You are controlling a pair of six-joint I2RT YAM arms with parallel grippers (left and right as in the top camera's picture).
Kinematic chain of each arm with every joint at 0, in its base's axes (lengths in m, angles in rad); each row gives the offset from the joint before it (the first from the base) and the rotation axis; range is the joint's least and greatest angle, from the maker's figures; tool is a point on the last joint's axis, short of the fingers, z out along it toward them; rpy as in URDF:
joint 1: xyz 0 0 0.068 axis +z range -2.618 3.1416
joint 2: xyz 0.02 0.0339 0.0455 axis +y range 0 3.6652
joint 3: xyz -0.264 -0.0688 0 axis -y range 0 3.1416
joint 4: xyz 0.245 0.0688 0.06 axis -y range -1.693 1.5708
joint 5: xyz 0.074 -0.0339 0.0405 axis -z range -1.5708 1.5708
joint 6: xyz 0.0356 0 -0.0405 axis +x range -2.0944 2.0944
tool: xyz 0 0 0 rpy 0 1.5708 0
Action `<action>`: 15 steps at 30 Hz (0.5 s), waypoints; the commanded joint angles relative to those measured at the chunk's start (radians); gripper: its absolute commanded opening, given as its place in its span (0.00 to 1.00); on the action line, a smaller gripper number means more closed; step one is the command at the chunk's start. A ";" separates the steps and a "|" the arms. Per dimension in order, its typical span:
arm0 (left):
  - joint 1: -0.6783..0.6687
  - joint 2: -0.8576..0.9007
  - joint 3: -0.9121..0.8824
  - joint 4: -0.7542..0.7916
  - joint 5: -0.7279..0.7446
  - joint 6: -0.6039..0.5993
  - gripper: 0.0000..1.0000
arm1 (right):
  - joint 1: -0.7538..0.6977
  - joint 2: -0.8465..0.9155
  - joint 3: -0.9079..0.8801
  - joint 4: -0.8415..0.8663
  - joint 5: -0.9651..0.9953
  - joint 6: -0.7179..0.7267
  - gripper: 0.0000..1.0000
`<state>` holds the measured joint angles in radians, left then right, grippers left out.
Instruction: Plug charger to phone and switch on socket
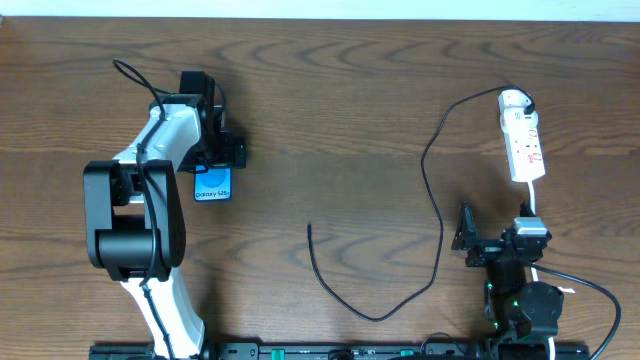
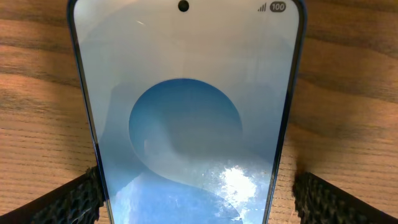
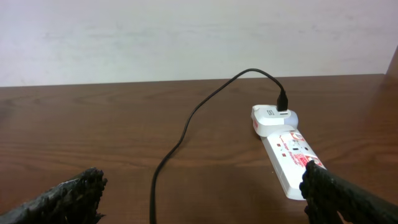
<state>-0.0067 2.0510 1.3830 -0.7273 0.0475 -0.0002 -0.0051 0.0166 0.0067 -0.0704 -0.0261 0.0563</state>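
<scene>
Phone [image 1: 212,185] flat on table [image 1: 330,90], 9 o'clock side, blue screen up. Left pincer [image 2: 199,204] released wide, straddling phone, fingers [image 2: 74,202] just beside long edges; contact unclear. Socket [image 1: 523,140] at 3 o'clock side, rounded end toward 12. Charger [image 1: 437,200] plugged in at that end, trailing toward 6 o'clock, looping to free plug [image 1: 309,229] near table centre, well apart from phone. Right pincer [image 3: 205,205] released, empty, near socket's 7 o'clock.

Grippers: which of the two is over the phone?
The left gripper: its open fingers flank the phone. The right gripper, also open, faces the socket instead.
</scene>
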 commanded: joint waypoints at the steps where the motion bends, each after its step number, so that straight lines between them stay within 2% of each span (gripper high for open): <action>1: 0.002 0.006 -0.036 0.007 -0.010 0.004 0.98 | 0.007 -0.011 -0.001 -0.004 -0.003 -0.009 0.99; 15: 0.002 0.008 -0.056 0.025 0.027 0.002 0.98 | 0.007 -0.011 -0.001 -0.004 -0.003 -0.009 0.99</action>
<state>-0.0067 2.0403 1.3617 -0.7013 0.0555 -0.0006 -0.0051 0.0166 0.0067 -0.0704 -0.0261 0.0563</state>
